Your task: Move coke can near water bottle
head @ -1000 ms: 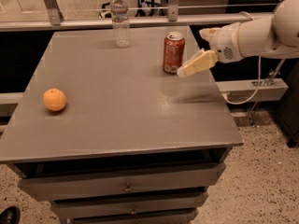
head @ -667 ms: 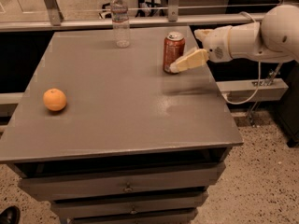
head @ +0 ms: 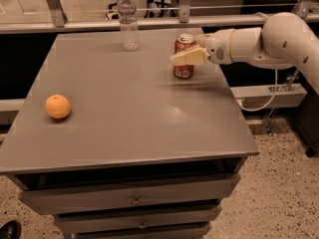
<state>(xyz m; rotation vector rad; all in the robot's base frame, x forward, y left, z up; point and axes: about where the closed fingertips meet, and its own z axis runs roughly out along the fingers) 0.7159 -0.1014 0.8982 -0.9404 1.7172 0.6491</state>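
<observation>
The red coke can (head: 184, 69) stands upright on the grey table (head: 129, 108), at the far right. The clear water bottle (head: 128, 20) with a white cap stands upright at the far edge, left of the can and apart from it. My gripper (head: 185, 58), cream coloured at the end of the white arm (head: 269, 39), reaches in from the right at the height of the can's upper half. It crosses in front of the can and hides part of its label.
A round orange fruit (head: 58, 106) lies near the table's left edge. A metal rail (head: 149, 23) runs behind the table's far edge. Drawers (head: 134, 199) sit under the tabletop. A cable and a low shelf (head: 269, 94) are at the right.
My gripper has moved left from beside the can's right side to across the can's front. The can, bottle and orange have not moved.
</observation>
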